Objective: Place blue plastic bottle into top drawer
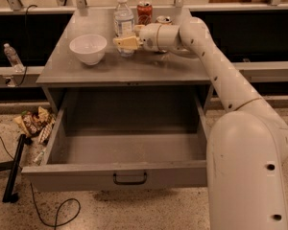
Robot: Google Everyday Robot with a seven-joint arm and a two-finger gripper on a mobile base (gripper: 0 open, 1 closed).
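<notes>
The blue plastic bottle (124,17), clear with a white cap and a pale label, stands upright at the back of the grey cabinet top (149,66). My gripper (126,43) reaches in from the right and has its fingers around the bottle's lower part, its base showing below them. The top drawer (105,176) is pulled fully out below, and its grey inside shows nothing in it. Its dark handle (129,178) is at the centre of the front.
A white bowl (88,48) stands left of the bottle. A red soda can (144,12) and a second can (163,19) stand behind my wrist. A small clear bottle (12,56) is on the left ledge. Snack bags (33,121), a black bar (13,169) and a cable lie on the floor to the left.
</notes>
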